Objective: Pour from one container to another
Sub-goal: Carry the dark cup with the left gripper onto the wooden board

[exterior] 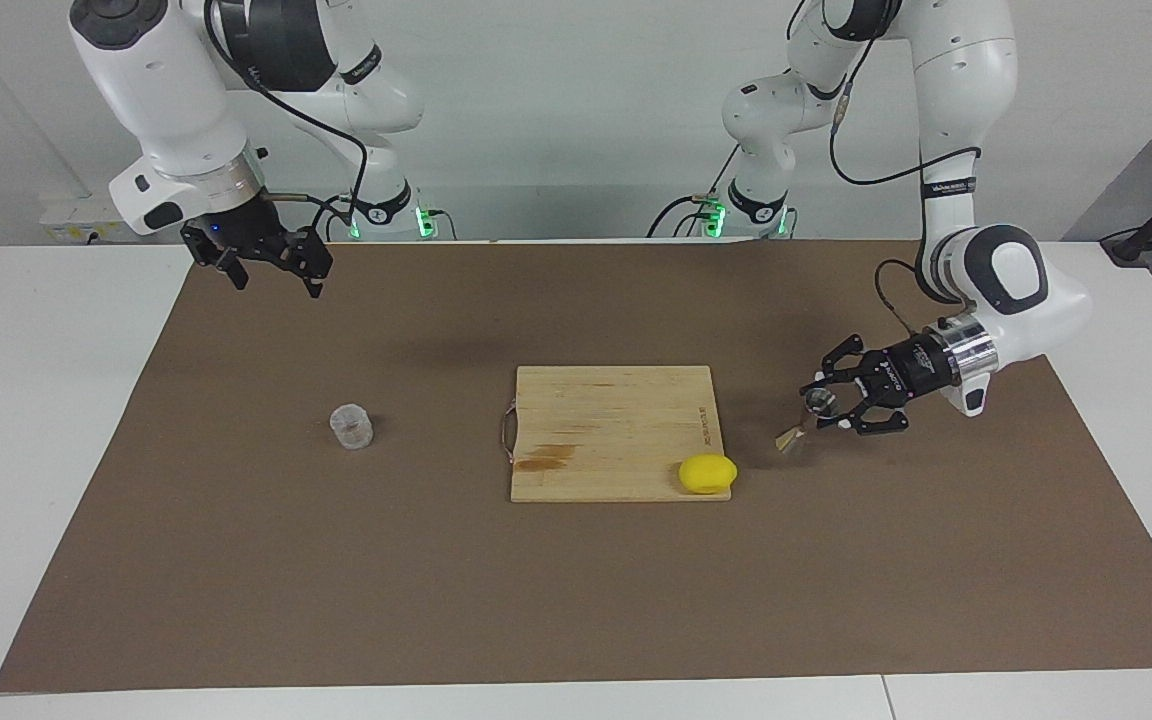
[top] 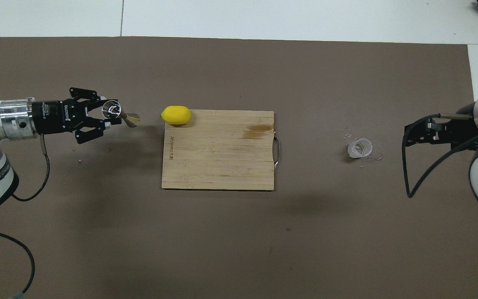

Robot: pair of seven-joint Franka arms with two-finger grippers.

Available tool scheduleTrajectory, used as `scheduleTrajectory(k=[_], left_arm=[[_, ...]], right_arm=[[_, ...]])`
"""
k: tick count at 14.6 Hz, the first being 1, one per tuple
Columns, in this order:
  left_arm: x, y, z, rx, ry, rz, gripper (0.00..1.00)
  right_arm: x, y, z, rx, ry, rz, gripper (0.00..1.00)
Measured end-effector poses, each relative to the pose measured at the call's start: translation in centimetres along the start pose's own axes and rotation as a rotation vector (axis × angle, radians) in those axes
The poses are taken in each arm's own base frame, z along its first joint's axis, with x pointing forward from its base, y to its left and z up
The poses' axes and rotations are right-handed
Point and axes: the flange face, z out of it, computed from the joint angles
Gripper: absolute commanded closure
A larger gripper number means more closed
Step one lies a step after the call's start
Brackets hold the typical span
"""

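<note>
While the right gripper (exterior: 271, 270) waits with fingers spread above the brown mat (exterior: 576, 600), the left gripper (exterior: 829, 405) has its fingers clamped on the steel jigger (exterior: 804, 420), tilted and lifted over the mat beside the lemon (exterior: 707, 473) on the cutting board (exterior: 616, 420). Toward the right arm's end, the glass cup (exterior: 351, 426) stands upright on the mat.

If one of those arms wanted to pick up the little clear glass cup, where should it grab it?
Probably around its side wall, coming down from above. The glass cup stands upright, mouth up, alone on the brown mat, short and round, so two fingers could straddle it. The open right gripper waits nearest it.
</note>
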Motion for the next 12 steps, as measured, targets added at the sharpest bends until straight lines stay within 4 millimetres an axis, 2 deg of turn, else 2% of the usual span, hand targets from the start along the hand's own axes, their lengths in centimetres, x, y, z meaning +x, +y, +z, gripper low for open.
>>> scheduleTrajectory(k=[2,7,9,12], left_arm=[[-1.9,-0.2,2.8,-0.002,0.013,0.043,1.0],[-6.5,-3.0,12.5,-0.03,0.056,0.123,1.0],[-7.4,-4.3,15.4,-0.039,0.062,0.131,1.0],[-7.9,-5.8,18.4,-0.079,0.074,0.106,1.0]], right_arm=[[0.0,0.0,0.0,0.0,0.0,0.0,0.0],[0.0,0.0,0.0,0.0,0.0,0.0,0.0],[0.0,0.0,0.0,0.0,0.0,0.0,0.0],[0.0,0.0,0.0,0.0,0.0,0.0,0.0]])
